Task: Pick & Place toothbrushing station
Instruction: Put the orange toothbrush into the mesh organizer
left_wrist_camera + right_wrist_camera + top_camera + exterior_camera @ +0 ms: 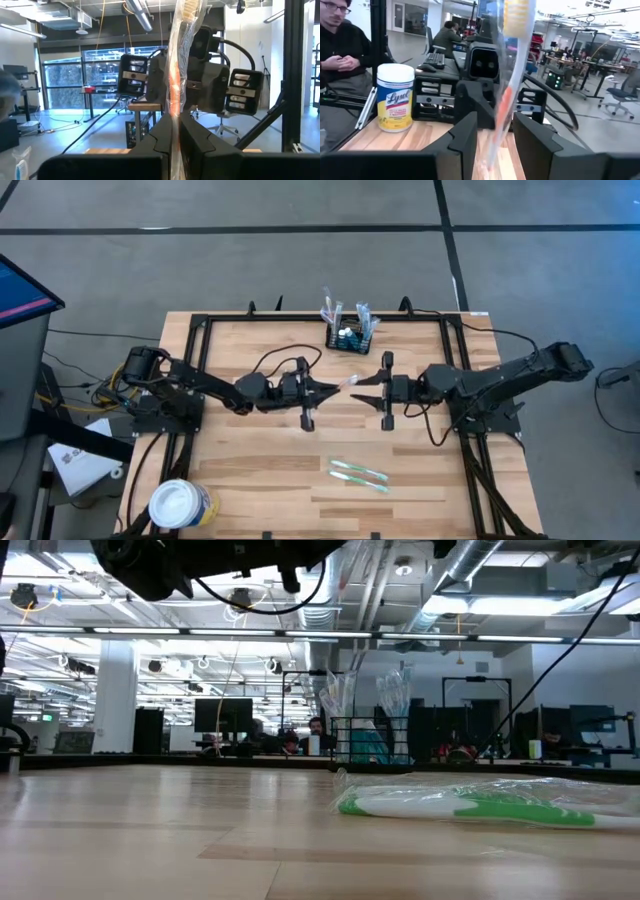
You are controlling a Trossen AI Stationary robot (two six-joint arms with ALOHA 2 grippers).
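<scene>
- The toothbrushing station [352,337], a small black wire-mesh caddy, stands at the far edge of the table [250,480]; wrapped brushes already stand upright in it.
- On the near side of the caddy, over mid-table, the two arms meet nose to nose.
- The left gripper [174,131] is clenched on a wrapped toothbrush [179,65], orange-handled in clear film, held bristles-up between its fingers.
- The right gripper [496,131] faces it with fingers parted on either side of the same brush, not visibly pressing it. This reads as a hand-over being lined up, probably because the right arm sits better for reaching the caddy.
- Two green toothbrushes [358,473] in wrappers lie flat nearer the front edge than the caddy, well apart from it, apparently waiting their turn.
- A round white tub [180,505] sits at the front left corner, far from the caddy and out of the work.
- A person sits beyond the table in the right wrist view.
</scene>
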